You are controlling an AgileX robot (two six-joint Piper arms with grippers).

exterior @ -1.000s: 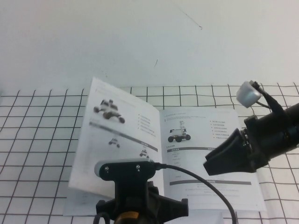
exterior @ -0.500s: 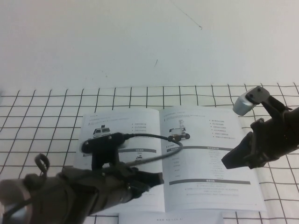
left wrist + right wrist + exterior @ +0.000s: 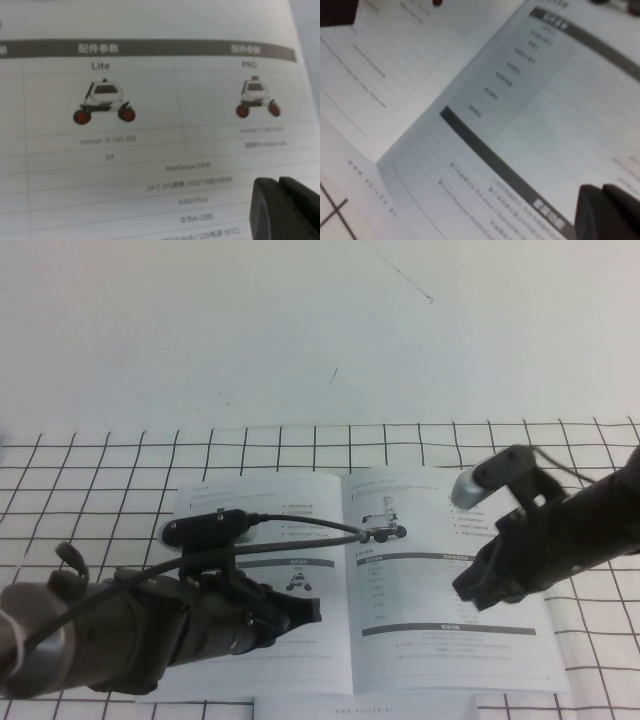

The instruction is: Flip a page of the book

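Note:
The book (image 3: 440, 650) lies open and flat on the grid table. The page (image 3: 290, 495) lies flat as its left-hand sheet, its white vehicle picture partly hidden by my left arm. My left gripper (image 3: 312, 608) is shut and empty, low over that page's lower part; the left wrist view shows its tip (image 3: 278, 182) beside a table with two red-wheeled rovers (image 3: 104, 101). My right gripper (image 3: 466, 592) is shut and empty, low over the right-hand sheet with the rover photo (image 3: 385, 530). The right wrist view shows its tip (image 3: 601, 189) over a dark-headed table (image 3: 495, 160).
A separate plain white sheet (image 3: 370, 708) pokes out under the book's near edge. The black-lined grid mat (image 3: 80, 500) covers the near table, with bare white tabletop (image 3: 300, 330) beyond. My left arm's cable (image 3: 300, 525) loops across the left sheet.
The page stood raised on the left and has dropped flat. My left gripper moved left and down over it. My right gripper moved down over the right-hand sheet.

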